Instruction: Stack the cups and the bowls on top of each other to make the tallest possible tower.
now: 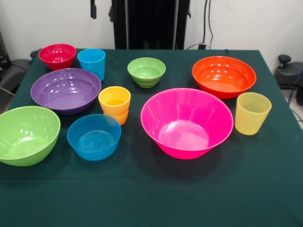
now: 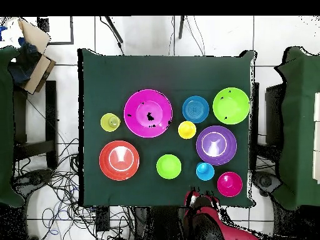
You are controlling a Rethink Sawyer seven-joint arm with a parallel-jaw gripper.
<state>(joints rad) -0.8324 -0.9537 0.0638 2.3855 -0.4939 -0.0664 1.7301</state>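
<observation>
Ten glossy plastic pieces sit apart and upright on the dark green table [image 1: 265, 189], nothing stacked. The wide pink bowl [image 1: 187, 122] is central, the ribbed pale yellow cup [image 1: 252, 112] just beside it. My gripper [image 2: 199, 201] shows only overhead; whether its jaws are open, I cannot tell. Slick rims may slip and topple neighbours

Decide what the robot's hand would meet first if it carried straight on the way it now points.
Probably the bare table, judging from overhead; how high the hand sits is unclear.
</observation>
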